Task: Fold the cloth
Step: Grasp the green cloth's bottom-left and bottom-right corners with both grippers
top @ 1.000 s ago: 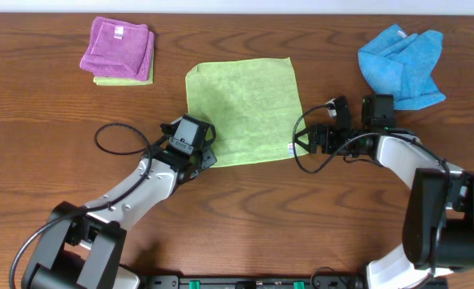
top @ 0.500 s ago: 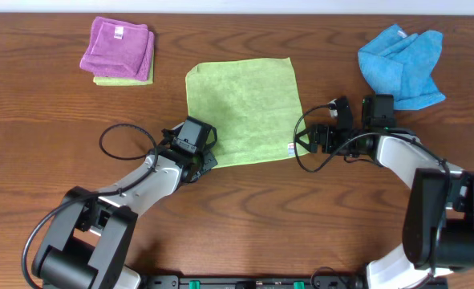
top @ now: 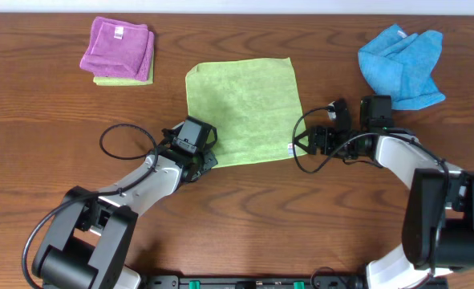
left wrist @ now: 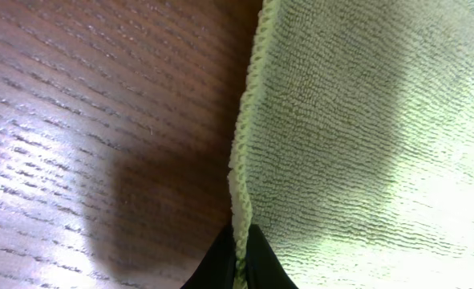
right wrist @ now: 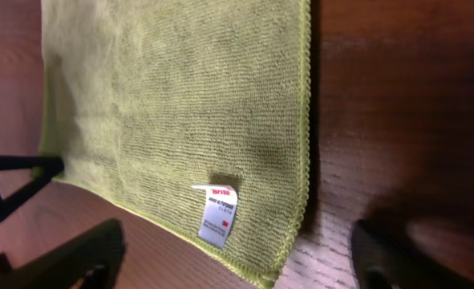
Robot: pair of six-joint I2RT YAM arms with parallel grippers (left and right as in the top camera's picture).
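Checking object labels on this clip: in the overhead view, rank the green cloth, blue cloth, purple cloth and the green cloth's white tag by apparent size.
1. green cloth, spread flat
2. blue cloth, crumpled
3. purple cloth, folded
4. white tag
Crumpling and folding hide the true sizes of the middle two.

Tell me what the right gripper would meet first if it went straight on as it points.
The right gripper would probably meet the lime-green cloth first, at the corner by its white tag, lying straight ahead of it; depth is unclear.
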